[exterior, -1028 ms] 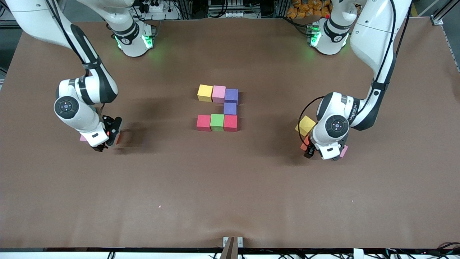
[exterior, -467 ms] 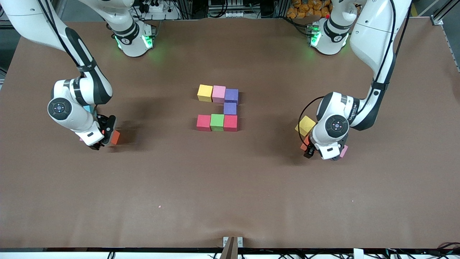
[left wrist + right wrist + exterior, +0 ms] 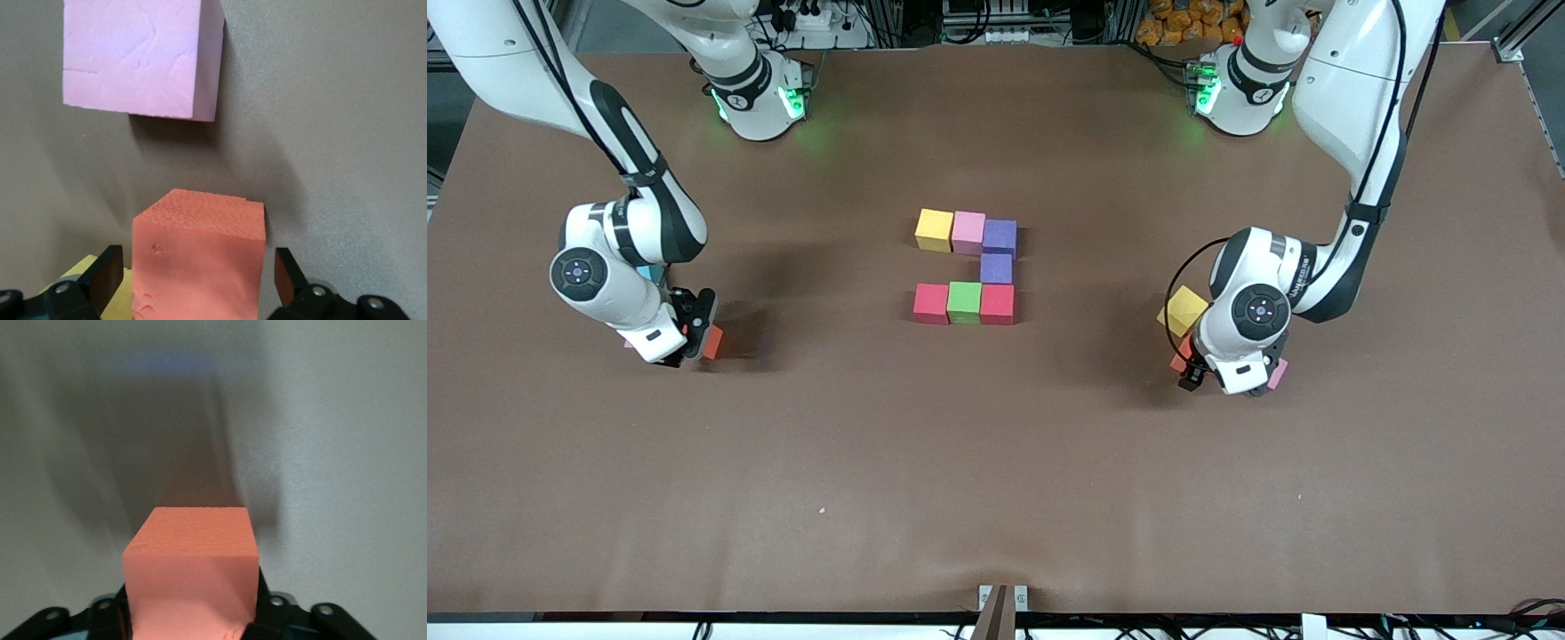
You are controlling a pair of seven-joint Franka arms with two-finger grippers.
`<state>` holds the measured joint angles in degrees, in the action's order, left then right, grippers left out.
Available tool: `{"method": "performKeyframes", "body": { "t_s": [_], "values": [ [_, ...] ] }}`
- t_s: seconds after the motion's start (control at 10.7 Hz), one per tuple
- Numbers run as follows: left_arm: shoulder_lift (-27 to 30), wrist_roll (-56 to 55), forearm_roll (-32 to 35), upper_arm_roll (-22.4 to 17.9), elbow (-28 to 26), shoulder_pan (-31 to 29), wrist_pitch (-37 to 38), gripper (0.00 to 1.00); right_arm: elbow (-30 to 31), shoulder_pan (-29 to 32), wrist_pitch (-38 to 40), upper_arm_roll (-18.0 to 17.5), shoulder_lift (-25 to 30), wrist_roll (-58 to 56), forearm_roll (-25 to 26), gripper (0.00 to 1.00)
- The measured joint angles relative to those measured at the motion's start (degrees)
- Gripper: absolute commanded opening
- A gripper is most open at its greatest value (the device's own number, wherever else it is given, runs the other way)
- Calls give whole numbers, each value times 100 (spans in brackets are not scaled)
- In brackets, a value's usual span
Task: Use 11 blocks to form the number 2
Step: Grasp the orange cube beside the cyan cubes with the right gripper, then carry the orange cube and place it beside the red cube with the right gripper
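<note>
Seven touching blocks (image 3: 966,267) sit mid-table, with the right gripper (image 3: 694,342) by an orange block (image 3: 712,341) and the left gripper (image 3: 1227,378) low over others.

I am logging surfaces. Brown table covering (image 3: 996,462): looking matt and cloth-like or paper-like, faintly rippled at its edges. Orange foam cube (image 3: 190,577) between the right gripper's fingers: showing a matt, finely pebbled face. Second orange foam cube (image 3: 197,263): showing the same grainy, dull texture with a small dent. Pink foam cube (image 3: 137,57): appearing matt and smoother, with faint creases. Seven coloured foam cubes (image 3: 965,265) mid-table: reading uniformly matt. White arm shells (image 3: 609,289): looking like glossy plastic, catching light. Black gripper fingers (image 3: 107,277): appearing as matt plastic, with small metal screws.
</note>
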<state>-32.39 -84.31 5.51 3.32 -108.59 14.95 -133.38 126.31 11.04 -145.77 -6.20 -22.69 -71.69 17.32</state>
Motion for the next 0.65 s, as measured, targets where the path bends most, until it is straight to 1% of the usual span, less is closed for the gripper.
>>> {"method": "performKeyframes", "body": {
  "t_s": [0.09,0.19,0.37,0.47,0.56,0.65],
  "values": [
    [0,0,0,0,0,0,0,100,-54,-8,0,-21,36,0,0,15],
    [0,0,0,0,0,-2,0,100,-131,-47,4,-56,79,0,0,14],
    [0,0,0,0,0,-3,0,100,-346,-341,106,-144,165,240,-159,15],
    [-1,0,0,-1,0,-4,0,100,-445,-628,258,-167,193,631,-391,15],
    [-1,0,0,-1,0,-4,0,100,-491,-979,376,-179,205,1253,-598,15],
    [-1,0,0,-1,0,-4,0,100,-498,-1353,402,-195,205,2127,-690,15]
  ]
}}
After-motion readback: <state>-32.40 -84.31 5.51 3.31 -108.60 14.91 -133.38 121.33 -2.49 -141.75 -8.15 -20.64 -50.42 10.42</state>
